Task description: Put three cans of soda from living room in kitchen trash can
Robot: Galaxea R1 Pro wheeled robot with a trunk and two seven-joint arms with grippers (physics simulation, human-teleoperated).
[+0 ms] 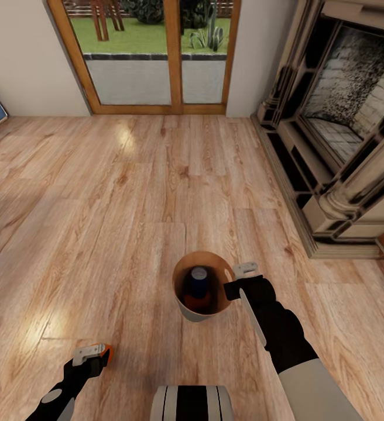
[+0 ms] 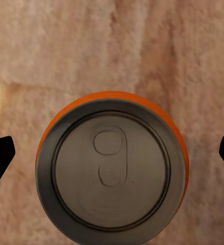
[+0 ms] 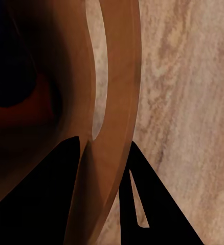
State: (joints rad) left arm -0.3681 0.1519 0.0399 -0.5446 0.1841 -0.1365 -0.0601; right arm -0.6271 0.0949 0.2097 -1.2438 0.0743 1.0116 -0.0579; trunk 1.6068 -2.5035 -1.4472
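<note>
- Three cans counted: a dark blue can (image 1: 199, 279) and an orange can (image 1: 198, 303) inside the round tan-lined bin (image 1: 185, 310); a second orange one (image 2: 112, 171), silver-topped, between the left gripper's open fingers.
- One right gripper (image 1: 239, 279) pinches the bin's rim over the wood plank floor (image 1: 127, 193).

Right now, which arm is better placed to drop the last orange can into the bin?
Left. The left gripper is already open around the orange can, just beside the bin. The right gripper is busy: its fingers pinch the bin's rim, carrying it with the blue can and another orange one inside.
</note>
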